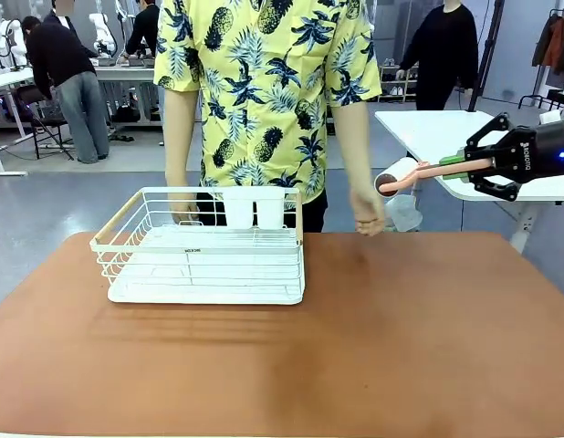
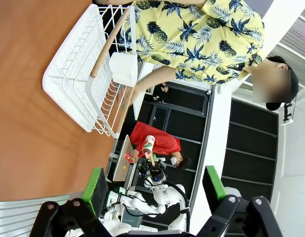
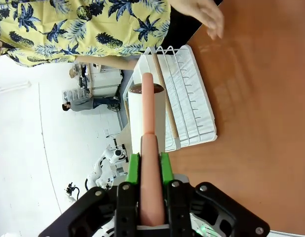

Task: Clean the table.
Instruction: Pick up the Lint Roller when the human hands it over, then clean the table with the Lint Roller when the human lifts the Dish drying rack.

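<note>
my right tool [image 1: 466, 162]: clamped on lint roller [image 1: 405, 175], aloft at right | my left tool [image 2: 155, 186]: wide | rack [image 1: 204, 265]: desk [image 1: 401, 347] left of centre, open top beside it

White wire rack [image 1: 209, 274] left of centre, wooden handles [image 1: 118, 222] along both short sides. Two white cups [image 1: 238, 208] side by side inside far wall (contents hidden). Person in yellow pineapple shirt [image 1: 264, 91] stands just behind rack. White-topped desk [image 1: 428, 132] at far right. Farther back: person in black [image 1: 442, 50], person in dark jacket and grey trousers [image 1: 67, 82], coats [image 1: 556, 41] hanging on rail.
</note>
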Action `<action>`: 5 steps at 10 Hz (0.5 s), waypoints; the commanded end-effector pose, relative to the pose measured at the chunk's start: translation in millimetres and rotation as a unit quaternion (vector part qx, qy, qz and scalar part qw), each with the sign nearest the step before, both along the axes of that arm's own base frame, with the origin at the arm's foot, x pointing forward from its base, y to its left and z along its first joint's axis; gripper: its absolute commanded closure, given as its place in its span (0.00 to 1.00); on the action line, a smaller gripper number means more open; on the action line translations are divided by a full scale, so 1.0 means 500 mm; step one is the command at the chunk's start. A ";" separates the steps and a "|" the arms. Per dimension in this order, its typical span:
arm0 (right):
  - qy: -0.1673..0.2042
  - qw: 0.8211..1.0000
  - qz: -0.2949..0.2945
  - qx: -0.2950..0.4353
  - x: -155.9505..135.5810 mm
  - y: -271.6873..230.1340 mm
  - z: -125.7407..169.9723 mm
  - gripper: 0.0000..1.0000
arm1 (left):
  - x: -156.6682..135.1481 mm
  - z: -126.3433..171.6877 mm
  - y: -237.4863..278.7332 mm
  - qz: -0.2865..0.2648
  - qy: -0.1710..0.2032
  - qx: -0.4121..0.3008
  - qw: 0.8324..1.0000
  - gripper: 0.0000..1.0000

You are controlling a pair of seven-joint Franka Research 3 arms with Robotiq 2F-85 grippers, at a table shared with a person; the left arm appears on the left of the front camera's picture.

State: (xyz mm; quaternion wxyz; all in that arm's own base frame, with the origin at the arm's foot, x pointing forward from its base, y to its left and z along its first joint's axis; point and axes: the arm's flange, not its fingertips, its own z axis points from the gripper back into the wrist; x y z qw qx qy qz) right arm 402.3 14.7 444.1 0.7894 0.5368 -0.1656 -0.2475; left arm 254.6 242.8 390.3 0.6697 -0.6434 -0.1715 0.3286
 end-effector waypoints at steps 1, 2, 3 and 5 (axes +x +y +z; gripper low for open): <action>0.000 1.000 0.002 0.000 0.000 0.004 0.001 1.00 | -0.009 0.000 0.003 -0.008 -0.008 0.004 1.000 0.00; 0.000 1.000 0.002 0.000 0.000 0.004 0.001 1.00 | -0.009 0.000 0.003 -0.008 -0.008 0.004 1.000 0.00; 0.000 1.000 0.002 0.000 0.000 0.004 0.001 1.00 | -0.009 0.000 0.003 -0.008 -0.008 0.004 1.000 0.00; 0.000 1.000 0.002 0.000 0.000 0.004 0.001 1.00 | -0.009 0.000 0.003 -0.008 -0.008 0.004 1.000 0.00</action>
